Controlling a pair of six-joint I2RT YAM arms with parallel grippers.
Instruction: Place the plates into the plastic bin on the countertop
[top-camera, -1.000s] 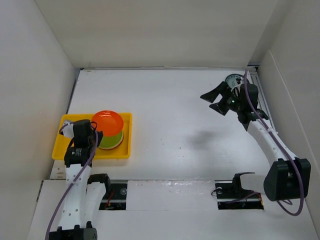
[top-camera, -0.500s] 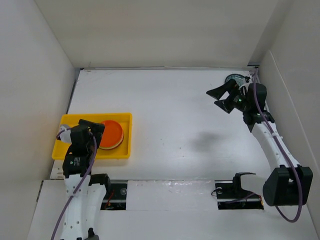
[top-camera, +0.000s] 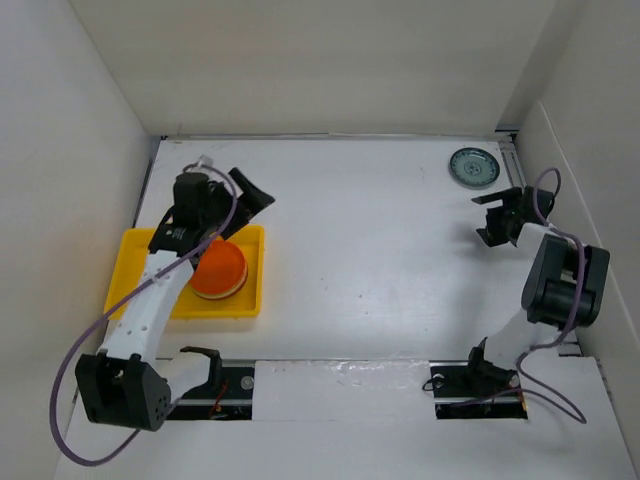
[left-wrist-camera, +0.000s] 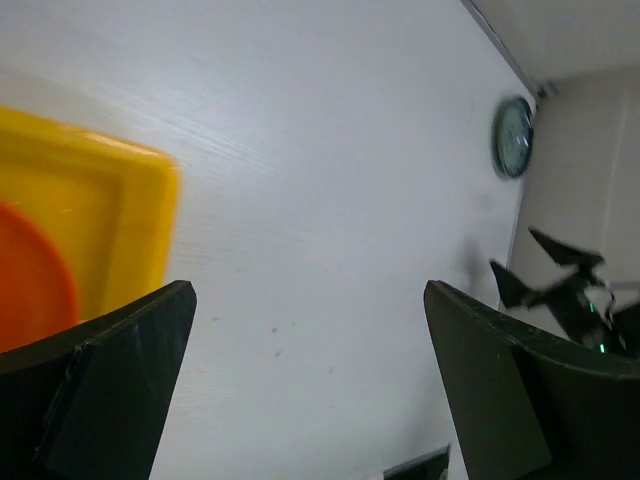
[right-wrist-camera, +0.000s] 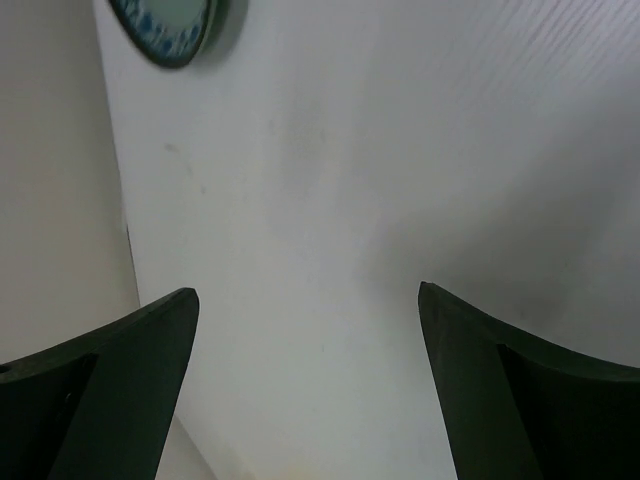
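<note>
Grey-teal and patterned, the last plate (top-camera: 473, 167) outside the bin lay flat in the far right corner of the tabletop (top-camera: 370, 250), close to the right edge. The right end effector (top-camera: 489, 220) hung just on the near side of it, apart from it, spread wide and holding nothing. In its wrist view the plate sat ahead of the fingers and off to one side. Being round, the plate had no long axis to line up with, so a short reach toward the far edge looked enough, with nothing in between. The left end effector (top-camera: 252, 208), also wide open and empty, hovered over the far edge of the yellow bin (top-camera: 135, 250) by the left edge, well apart from that plate. An orange plate (top-camera: 218, 270) topped the bin's contents, hiding most of what lay beneath.
</note>
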